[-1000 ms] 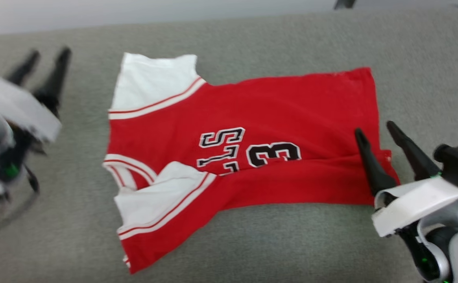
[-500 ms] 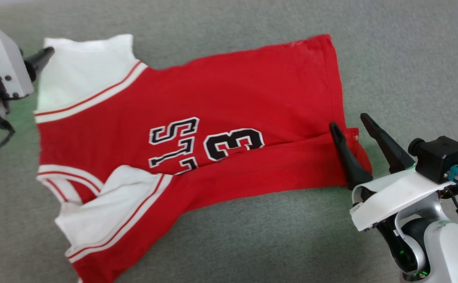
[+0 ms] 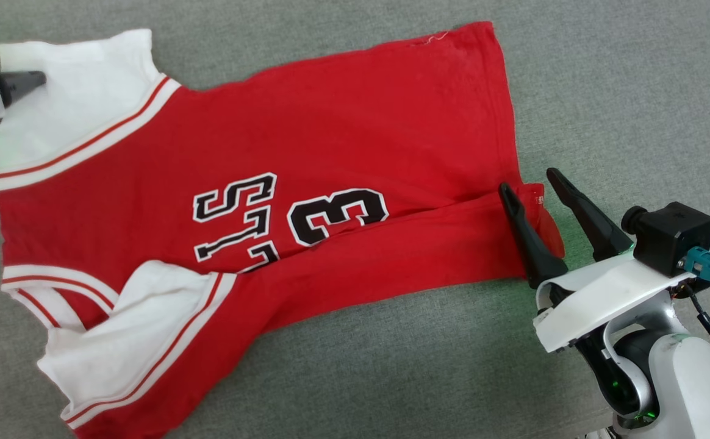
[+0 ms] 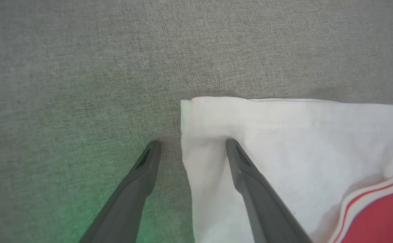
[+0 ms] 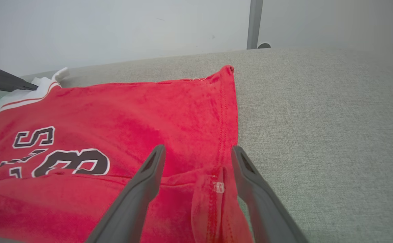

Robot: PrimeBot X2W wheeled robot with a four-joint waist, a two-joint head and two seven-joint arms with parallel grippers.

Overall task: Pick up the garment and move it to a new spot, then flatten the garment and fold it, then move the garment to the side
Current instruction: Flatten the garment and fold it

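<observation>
The garment (image 3: 330,152) is lying spread front-up on the grey fabric surface (image 3: 605,91), one long side folded over and hiding part of the black lettering. An S and a 3 are showing clearly, the characters beside them only partly. The right gripper (image 3: 530,182) is standing wide open and empty, its fingers straddling the folded hem corner, where a small white tag (image 5: 218,186) is showing, too small to read. Bare surface is stretching away beyond its right finger. The left gripper (image 4: 192,142) is likewise gaping empty, one finger over the white sleeve (image 4: 284,152), the other off its edge, with open surface ahead and leftward.
</observation>
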